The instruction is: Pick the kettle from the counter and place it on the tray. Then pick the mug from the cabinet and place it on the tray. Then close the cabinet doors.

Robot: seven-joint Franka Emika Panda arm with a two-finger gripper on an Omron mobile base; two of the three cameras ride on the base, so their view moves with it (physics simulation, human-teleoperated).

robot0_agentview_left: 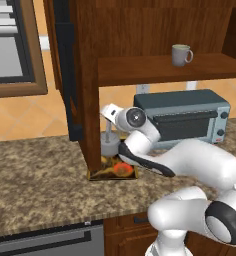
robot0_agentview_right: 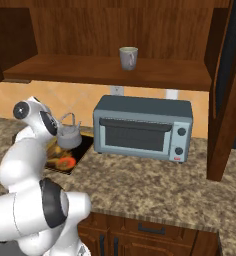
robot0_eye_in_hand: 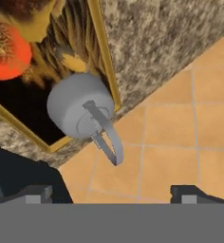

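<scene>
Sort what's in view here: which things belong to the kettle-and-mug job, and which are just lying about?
Job:
kettle, on the tray
mug, on the cabinet shelf
cabinet door, open
counter
gripper, open, above the kettle

Lying about:
toaster oven, on the counter

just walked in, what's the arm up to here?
The kettle is already sitting on the tray, at its back corner by the wall. The gripper is open just above the kettle's handle, holding nothing. The mug is untouched on the cabinet shelf, above the toaster oven, and the cabinet doors are open. So the first step looks done; the mug would be next.
</scene>
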